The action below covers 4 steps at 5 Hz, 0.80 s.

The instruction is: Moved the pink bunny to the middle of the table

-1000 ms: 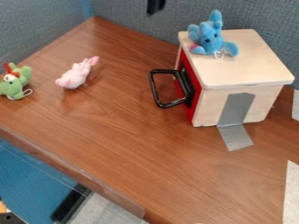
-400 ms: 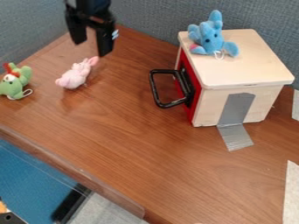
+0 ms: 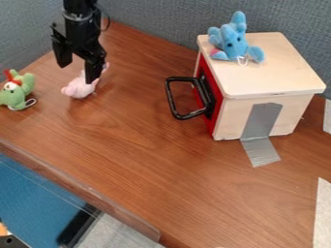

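Note:
The black gripper (image 3: 77, 72) hangs at the upper left, open, its two fingers spread apart with nothing held between them. Behind its right finger, partly covered by it, lies the pink bunny (image 3: 79, 89) on the brown table (image 3: 148, 160). The bunny's pale body shows below the fingers, and a bit of its ear shows to the right of them. Whether the gripper touches the bunny, I cannot tell.
A green plush toy (image 3: 17, 90) sits at the left edge. On the right stands a wooden box (image 3: 265, 72) with a black handle (image 3: 173, 99) sticking out leftward and a blue plush (image 3: 233, 41) on its top.
From the top edge, the gripper has come down and to the left, and it now partly covers the bunny. Bunny, green toy, box and blue plush have stayed put.

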{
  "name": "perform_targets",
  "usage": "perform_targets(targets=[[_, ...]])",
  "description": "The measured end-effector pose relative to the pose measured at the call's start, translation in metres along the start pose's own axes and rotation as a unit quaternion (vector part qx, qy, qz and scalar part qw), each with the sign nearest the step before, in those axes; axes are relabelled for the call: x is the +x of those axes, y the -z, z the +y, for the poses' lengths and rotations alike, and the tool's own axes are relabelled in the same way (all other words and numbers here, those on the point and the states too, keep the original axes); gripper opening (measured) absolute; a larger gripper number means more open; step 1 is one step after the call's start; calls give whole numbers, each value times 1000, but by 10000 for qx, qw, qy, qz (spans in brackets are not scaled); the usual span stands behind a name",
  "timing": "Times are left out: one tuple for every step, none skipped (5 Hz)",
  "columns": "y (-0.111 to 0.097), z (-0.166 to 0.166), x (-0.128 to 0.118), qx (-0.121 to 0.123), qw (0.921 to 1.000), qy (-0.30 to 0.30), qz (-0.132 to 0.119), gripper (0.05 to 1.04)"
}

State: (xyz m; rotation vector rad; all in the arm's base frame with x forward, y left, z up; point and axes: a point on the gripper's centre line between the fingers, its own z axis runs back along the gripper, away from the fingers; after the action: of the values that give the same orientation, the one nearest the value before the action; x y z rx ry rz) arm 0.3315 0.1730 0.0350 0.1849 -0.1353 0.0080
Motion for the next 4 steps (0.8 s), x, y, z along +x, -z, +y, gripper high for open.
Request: perform_targets(targets=[[14,5,-3,219,9996,-86,139,1000],[31,5,-4,222,9991,-179,328,1000],[39,2,-3,112,9984,-307,456,965],[40,-2,-3,-23,9983,-350,462,692]])
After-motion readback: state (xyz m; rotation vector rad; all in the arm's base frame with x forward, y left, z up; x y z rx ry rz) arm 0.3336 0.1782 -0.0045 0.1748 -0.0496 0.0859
